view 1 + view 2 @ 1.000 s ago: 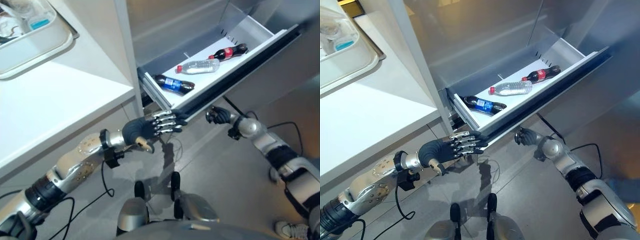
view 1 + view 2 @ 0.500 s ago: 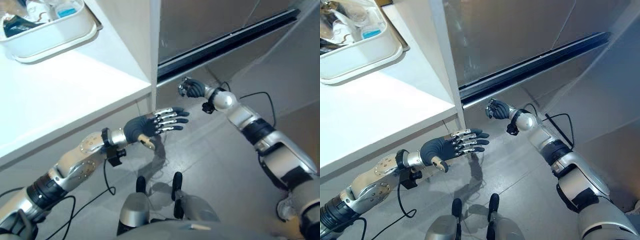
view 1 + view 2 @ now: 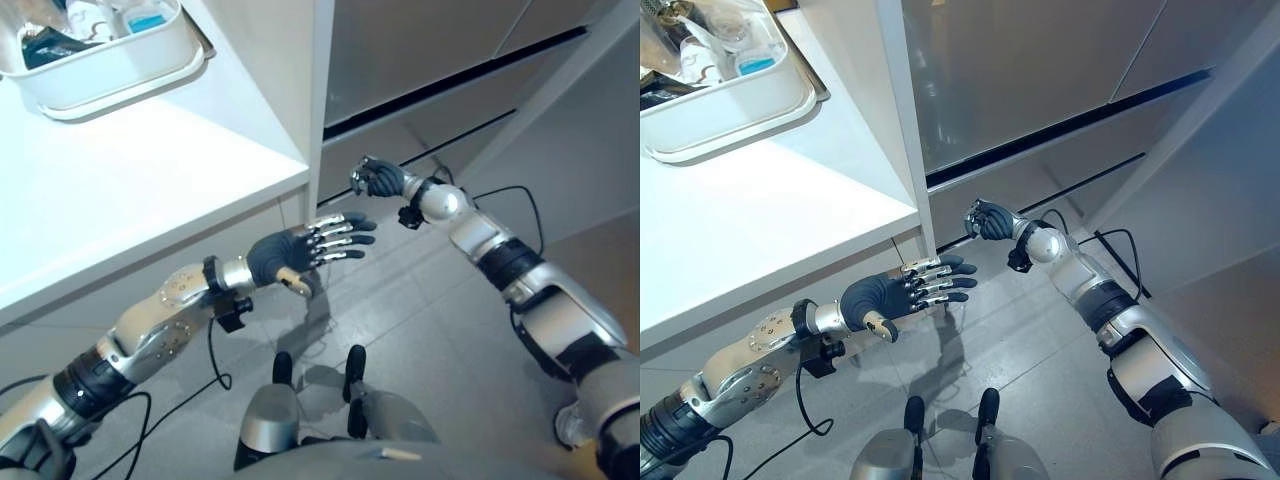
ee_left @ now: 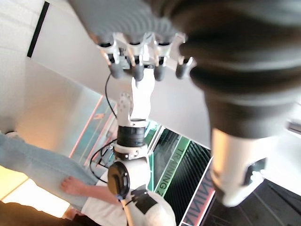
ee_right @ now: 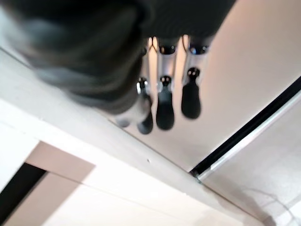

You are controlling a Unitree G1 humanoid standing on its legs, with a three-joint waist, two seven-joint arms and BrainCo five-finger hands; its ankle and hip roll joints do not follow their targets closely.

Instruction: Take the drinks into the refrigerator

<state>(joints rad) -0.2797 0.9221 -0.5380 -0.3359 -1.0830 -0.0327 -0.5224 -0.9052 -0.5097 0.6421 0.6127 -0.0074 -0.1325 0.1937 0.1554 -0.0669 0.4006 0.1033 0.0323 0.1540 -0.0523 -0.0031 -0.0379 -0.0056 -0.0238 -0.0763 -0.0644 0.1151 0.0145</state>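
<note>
My right hand [image 3: 985, 220], fingers curled and holding nothing, sits just in front of the grey refrigerator drawer front [image 3: 1040, 175], low beside the white counter [image 3: 760, 220]; I judge it placed there to push that drawer. The drawer looks closed, so no drink bottles are visible; I judge they are inside. My left hand [image 3: 905, 292] hangs open over the grey floor [image 3: 1040, 350], fingers straight, holding nothing. The head views show a white plastic tray [image 3: 730, 105] of clutter on the counter. The left wrist view alone shows a person's hand [image 4: 75, 184] nearby.
</note>
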